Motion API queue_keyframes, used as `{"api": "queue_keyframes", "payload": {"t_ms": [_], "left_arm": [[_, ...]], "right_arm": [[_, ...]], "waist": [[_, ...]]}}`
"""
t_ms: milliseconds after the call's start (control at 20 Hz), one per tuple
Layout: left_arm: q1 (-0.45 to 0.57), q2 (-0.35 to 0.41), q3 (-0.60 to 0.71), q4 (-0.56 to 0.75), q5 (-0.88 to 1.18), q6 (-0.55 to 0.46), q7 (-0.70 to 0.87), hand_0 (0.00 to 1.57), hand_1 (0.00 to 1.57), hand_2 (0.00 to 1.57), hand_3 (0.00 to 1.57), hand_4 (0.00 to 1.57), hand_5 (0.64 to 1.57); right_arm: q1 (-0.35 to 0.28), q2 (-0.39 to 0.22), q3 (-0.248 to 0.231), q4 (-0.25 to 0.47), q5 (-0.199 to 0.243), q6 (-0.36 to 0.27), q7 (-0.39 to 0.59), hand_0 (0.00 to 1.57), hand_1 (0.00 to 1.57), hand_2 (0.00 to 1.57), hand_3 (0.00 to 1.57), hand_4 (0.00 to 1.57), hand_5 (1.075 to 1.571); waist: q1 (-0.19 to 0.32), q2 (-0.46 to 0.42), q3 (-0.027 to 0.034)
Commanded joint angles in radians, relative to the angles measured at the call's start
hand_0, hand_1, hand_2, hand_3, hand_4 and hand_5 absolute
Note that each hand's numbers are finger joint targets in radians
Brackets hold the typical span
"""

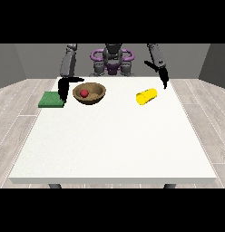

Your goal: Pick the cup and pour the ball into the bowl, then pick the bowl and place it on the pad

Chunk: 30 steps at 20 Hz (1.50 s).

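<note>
From my station I see a smooth white table (110,149). Farther back, a yellow cylindrical cup (147,96) lies on its side; a small red ball (84,93) sits inside the round brown wooden bowl (89,94), beside a flat green square pad (51,99). The hand at the view's left (63,89) hangs between pad and bowl, the hand at the view's right (163,78) hovers behind the cup; I cannot tell either one's fingers.

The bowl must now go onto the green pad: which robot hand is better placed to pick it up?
The right: the robot hand at the view's left hangs between the wooden bowl and the green pad. The other robot hand is beyond the yellow cup.
</note>
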Motion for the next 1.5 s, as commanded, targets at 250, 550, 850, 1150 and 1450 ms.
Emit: {"api": "queue_keyframes", "payload": {"t_ms": [250, 550, 850, 1150, 1450], "left_arm": [[-0.014, 0.004, -0.028, -0.121, 0.005, -0.022, 0.06, 0.0, 0.0, 0.0, 0.0, 0.0, 0.701], [-0.022, 0.024, -0.037, -0.177, 0.021, -0.069, 0.058, 0.0, 0.0, 0.0, 0.0, 0.0, 0.683], [-0.101, 0.006, -0.089, -0.217, -0.01, -0.073, 0.037, 0.0, 0.0, 0.0, 0.0, 0.0, 0.714], [-0.151, -0.007, -0.119, -0.24, -0.019, -0.087, 0.038, 0.0, 0.0, 0.0, 0.0, 0.0, 0.715], [-0.172, -0.03, -0.131, -0.211, -0.019, -0.093, 0.085, 0.0, 0.0, 0.0, 0.0, 0.0, 0.711]], "right_arm": [[-0.065, 0.033, -0.017, 0.099, -0.008, -0.039, -0.044, 0.0, 0.0, 0.0, 0.0, 0.0, 1.569], [-0.023, 0.055, -0.052, 0.15, -0.027, -0.128, -0.003, 0.0, 0.0, 0.0, 0.0, 0.47, 1.551], [0.109, -0.104, 0.151, 0.114, 0.295, -0.397, -0.063, 1.57, 1.57, 1.57, 1.57, 1.2, 1.559], [0.218, -0.192, 0.146, -0.01, 0.349, -0.601, -0.068, 1.57, 1.57, 1.57, 1.57, 1.29, 1.569], [0.261, -0.267, 0.139, -0.102, 0.321, -0.573, 0.152, 1.57, 1.57, 1.57, 1.57, 1.18, 1.571]], "waist": [[0.047, 0.062, 0.0016], [0.106, 0.111, 0.002], [0.236, 0.236, -0.0078], [0.318, 0.27, -0.0135], [0.339, 0.186, -0.0101]]}}
